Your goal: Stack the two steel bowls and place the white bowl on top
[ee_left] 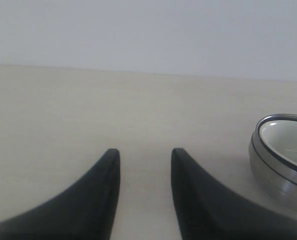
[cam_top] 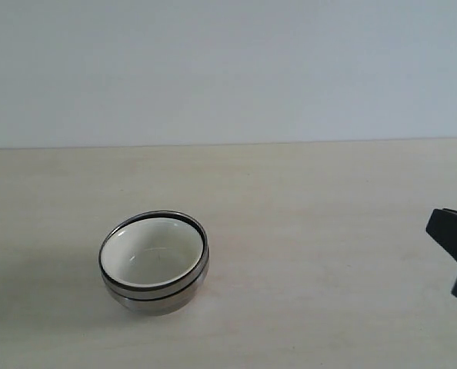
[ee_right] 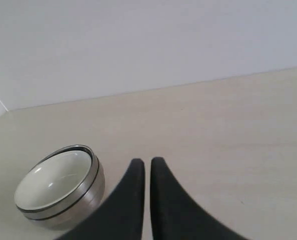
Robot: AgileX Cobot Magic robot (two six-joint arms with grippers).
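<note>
Left jaws hover well above the pale worktop [cam_top: 328,231], apart and empty, right jaws together, both beside the cream-white round ceramic bowl [cam_top: 153,252] nested in shiny round steel bowls [cam_top: 155,298].

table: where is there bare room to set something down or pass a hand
Widest free patch: bare table between the bowl stack and the right gripper at the exterior view's right edge. Also free: the strip behind the stack up to the wall. Crowded only at the stack, white bowl nested in the steel bowls.
</note>
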